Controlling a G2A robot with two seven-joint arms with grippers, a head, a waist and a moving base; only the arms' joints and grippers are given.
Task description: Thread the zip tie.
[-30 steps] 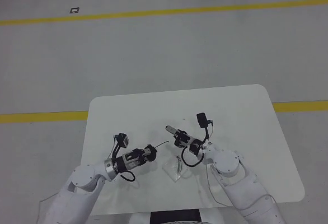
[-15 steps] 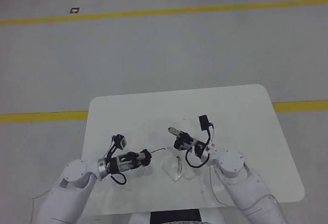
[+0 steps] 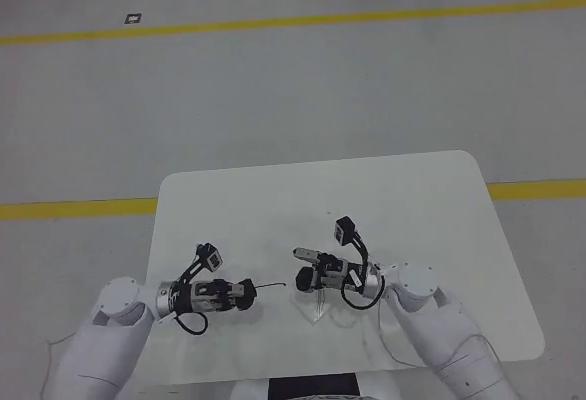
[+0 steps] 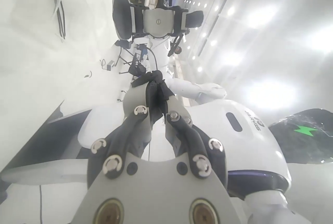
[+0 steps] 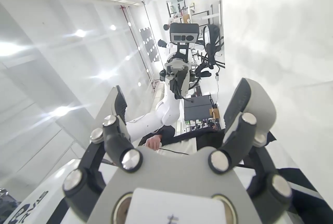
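Note:
My left gripper (image 3: 247, 292) is shut on a thin black zip tie (image 3: 271, 287), whose free end points toward the right arm. In the left wrist view the black zip tie (image 4: 157, 101) is pinched between the fingers of the left gripper (image 4: 154, 105). My right gripper (image 3: 302, 266) hovers open a short way off, facing the left one, with nothing between its fingers. The right wrist view shows the right gripper (image 5: 182, 103) spread wide, and the left gripper (image 5: 179, 78) straight ahead of it.
A clear plastic bag (image 3: 318, 303) with spare black zip ties (image 4: 58, 14) lies on the white table (image 3: 423, 200) just under the right gripper. The table's near edge runs close behind both arms.
The left arm has drawn back to the left and toward the near edge, still holding the zip tie. The right gripper has swung round and come over the bag, facing the left one.

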